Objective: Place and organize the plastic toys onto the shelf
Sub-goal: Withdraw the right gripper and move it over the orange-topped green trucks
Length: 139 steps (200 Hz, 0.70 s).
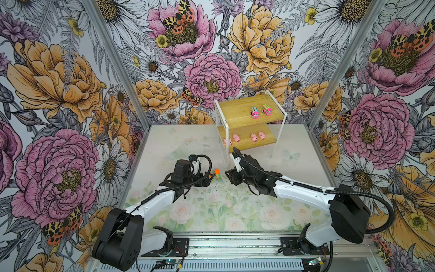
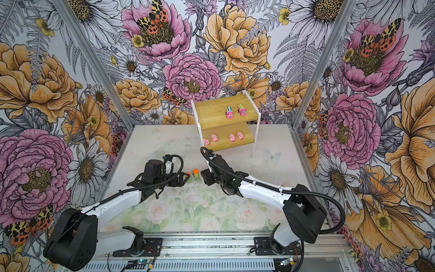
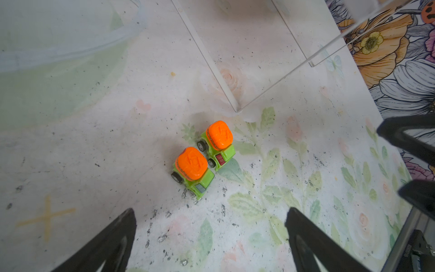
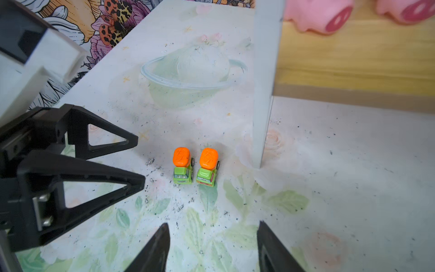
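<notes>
1. At the left gripper (image 3: 211, 212): spread wide, gripping nothing, hanging low over the table (image 1: 169, 141), aimed at two toy trucks.
2. At the right gripper (image 4: 213, 225): parted as well, empty, facing the left gripper across the same pair.
3. Between the two grippers, on the table: two green trucks with orange tops, upright on their wheels, close side by side, noses the same way; touching or not, cannot tell. Nearer the left gripper, the first green truck (image 3: 191, 173), partly hidden behind that gripper in a top view. Beside it, the second green truck (image 3: 219, 143), near the front corner post of the rack.
4. Beyond them, toward the back of the table: one shelf (image 2: 209, 108), two stepped wooden boards in a white and clear frame.
5. On the lower board: four pink pigs in a row, namely the leftmost pig (image 2: 206, 141), second pig (image 2: 214, 137), third pig (image 2: 232, 137) and rightmost pig (image 2: 240, 135); grouped two and two, with a gap in the middle.
6. On the upper board, toward its right end: two pink trucks with multicoloured tops, the left pink truck (image 2: 229, 113) and the right pink truck (image 2: 241, 110), side by side, apart.
</notes>
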### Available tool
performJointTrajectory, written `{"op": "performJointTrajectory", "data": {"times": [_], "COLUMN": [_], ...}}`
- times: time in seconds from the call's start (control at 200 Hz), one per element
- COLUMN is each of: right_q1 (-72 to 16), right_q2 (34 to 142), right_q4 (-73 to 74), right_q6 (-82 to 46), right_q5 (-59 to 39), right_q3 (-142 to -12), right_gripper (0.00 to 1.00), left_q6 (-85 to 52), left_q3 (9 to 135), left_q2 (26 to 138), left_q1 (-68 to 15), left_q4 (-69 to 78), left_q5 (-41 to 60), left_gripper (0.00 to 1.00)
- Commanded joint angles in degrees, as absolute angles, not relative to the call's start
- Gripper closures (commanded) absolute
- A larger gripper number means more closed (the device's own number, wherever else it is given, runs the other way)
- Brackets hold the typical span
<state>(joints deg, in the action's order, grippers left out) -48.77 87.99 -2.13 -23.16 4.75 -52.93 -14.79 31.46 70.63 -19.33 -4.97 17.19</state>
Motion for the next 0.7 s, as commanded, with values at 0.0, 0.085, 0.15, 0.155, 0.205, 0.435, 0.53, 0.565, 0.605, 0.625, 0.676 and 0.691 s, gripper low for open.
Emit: {"op": "performJointTrajectory", "data": {"times": [0.0,0.085,0.15,0.155,0.205,0.435,0.53,0.565,0.605,0.625,0.676,0.691], "right_q1": [-50.7,-51.6,-51.8,-51.8,-51.7,-51.3,-51.3,-51.2,-51.3,-51.2,-51.1,-51.1], "right_q2": [92.2,96.0,99.1,99.4,101.3,107.6,109.3,109.9,110.5,110.8,111.4,111.5], "right_q4": [8.3,11.2,11.4,11.3,11.2,11.6,12.2,12.5,12.7,12.9,13.3,13.5], "right_q6": [-27.5,-28.0,-27.9,-27.8,-27.4,-27.3,-27.4,-27.6,-27.8,-27.8,-28.0,-28.0], "right_q5": [9.7,11.1,11.6,11.6,11.7,12.8,12.4,12.4,12.3,12.4,12.6,12.5], "right_q3": [-51.3,-51.8,-53.3,-53.5,-54.9,-59.2,-60.2,-60.5,-60.9,-61.0,-61.2,-61.2], "right_gripper": [0.41,0.41,0.41,0.41,0.41,0.42,0.42,0.42,0.42,0.42,0.42,0.42], "left_q6": [-15.9,-16.4,-16.4,-16.5,-16.4,-16.4,-16.4,-16.5,-16.5,-16.5,-16.6,-16.6], "left_q3": [30.1,29.5,29.2,29.2,29.2,29.1,29.0,28.9,28.8,28.7,28.7,28.7], "left_q2": [69.1,68.9,68.7,68.7,68.6,69.1,69.0,68.9,68.8,68.8,68.9,68.9], "left_q1": [-19.5,-19.6,-19.5,-19.5,-19.4,-19.3,-19.1,-19.2,-19.2,-19.1,-19.1,-19.1], "left_q4": [-5.7,-5.3,-5.2,-5.2,-5.3,-5.2,-5.2,-5.1,-5.0,-5.0,-4.9,-4.9], "left_q5": [16.0,16.2,15.7,15.7,15.6,15.4,15.3,15.2,15.2,15.2,15.3,15.2], "left_gripper": [0.01,0.01,0.01,0.01,0.01,0.01,0.01,0.01,0.01,0.01,0.01,0.01]}}
